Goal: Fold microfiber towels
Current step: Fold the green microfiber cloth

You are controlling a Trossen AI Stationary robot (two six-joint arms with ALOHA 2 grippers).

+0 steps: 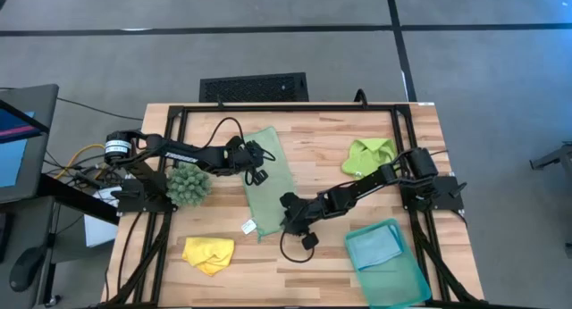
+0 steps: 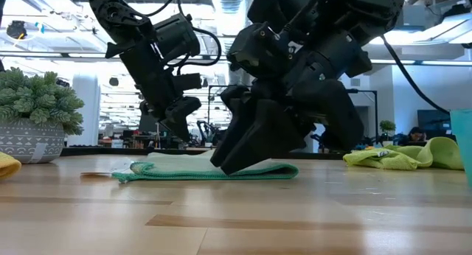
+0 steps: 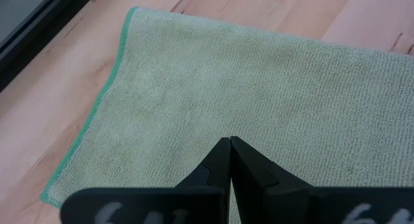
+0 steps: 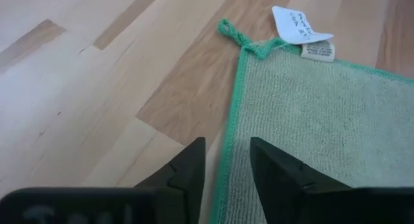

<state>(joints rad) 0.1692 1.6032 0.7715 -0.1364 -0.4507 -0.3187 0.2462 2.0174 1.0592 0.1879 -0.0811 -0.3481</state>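
Flat on the pale wooden bench [image 1: 322, 148] lies the sage green towel [image 1: 268, 179], a soft, finely looped microfiber cloth with a brighter green stitched hem. It is an elongated rectangle, and in the high view its long axis runs from the far side of the bench toward the near side, tilted slightly. At its near corner sit a small hanging loop [image 4: 228, 28] and two white care tags [image 4: 299, 26], resting on bare wood just off the hem.

The left gripper [image 1: 257, 159] sits over the far half of this towel with its jaws pressed fully together, nothing between them; its wrist view shows only the nubby weave beneath the closed tips. The right gripper [image 1: 291, 215] hangs low at the towel's near edge, jaws parted by a narrow gap that straddles the green hem [image 4: 228, 153], one finger [image 4: 184, 169] over bare wood and the other over cloth. They do not pinch the hem.

Open wood lies in front of the towel's near end and between it and the crumpled lime green towel [image 1: 369, 154] at the right. A yellow towel [image 1: 208, 253], bunched, rests near the front left corner. The light blue towel [image 1: 374, 246] lies folded inside a teal plastic tray [image 1: 407, 282] at the front right. A dark green spiky clump [image 1: 188, 183] stands just left of the sage cloth, near the left arm.
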